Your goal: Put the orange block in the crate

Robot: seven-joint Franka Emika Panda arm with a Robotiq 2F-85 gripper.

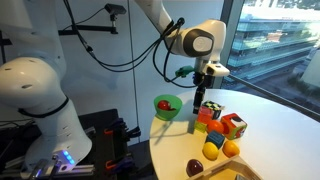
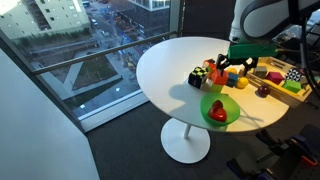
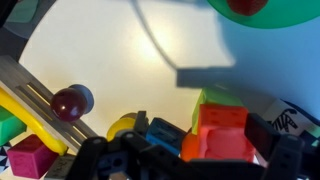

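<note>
Orange block (image 3: 220, 135) sits on the white table (image 1: 280, 130), right in the cluster of toy cubes, stacked on top of a green block (image 3: 225, 98). The gripper (image 1: 201, 103) hangs low over that cluster, and in the wrist view its dark fingers flank the block on both sides. They're not pinching it, just open above it. The crate (image 1: 240, 174) is at the table's edge, apart from the block. The green bowl (image 1: 167, 112) stands off to the other side.
</note>
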